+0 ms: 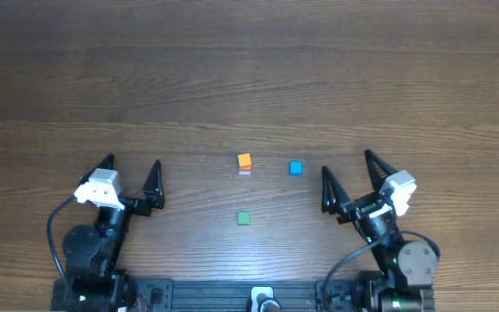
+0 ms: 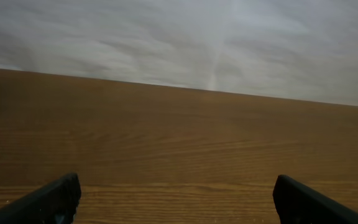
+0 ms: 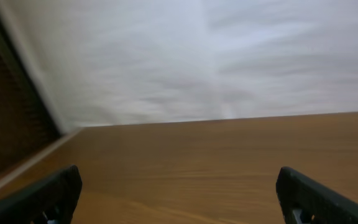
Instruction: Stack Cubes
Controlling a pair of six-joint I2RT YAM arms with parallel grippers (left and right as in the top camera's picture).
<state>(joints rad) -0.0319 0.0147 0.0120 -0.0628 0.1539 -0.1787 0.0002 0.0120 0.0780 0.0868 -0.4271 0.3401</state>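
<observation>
From above, small cubes lie on the wooden table (image 1: pixel 232 69) between the two arms: an orange cube (image 1: pixel 244 160) stacked above a reddish one, a blue cube (image 1: pixel 295 168) just to its right and apart from it, and a green cube (image 1: pixel 243 218) nearer the arm bases, roughly below the orange one and well clear of it. A thin pale-reddish sliver shows at the near edge of the orange cube, from what is stacked underneath; whether that is more than the one reddish cube is too small to tell. The left gripper (image 1: pixel 132 162) sits left of the cubes and the right gripper (image 1: pixel 346 162) sits right of them, each with its fingers spread wide and nothing between them, neither touching a cube. The left wrist view looks past its dark fingertips (image 2: pixel 55 199) over bare wood grain to a pale wall (image 2: pixel 166 37). The right wrist view gives the same wood and wall, plus a dark strip (image 3: pixel 5 93) along one side, cut off by the frame and hard to identify.
</observation>
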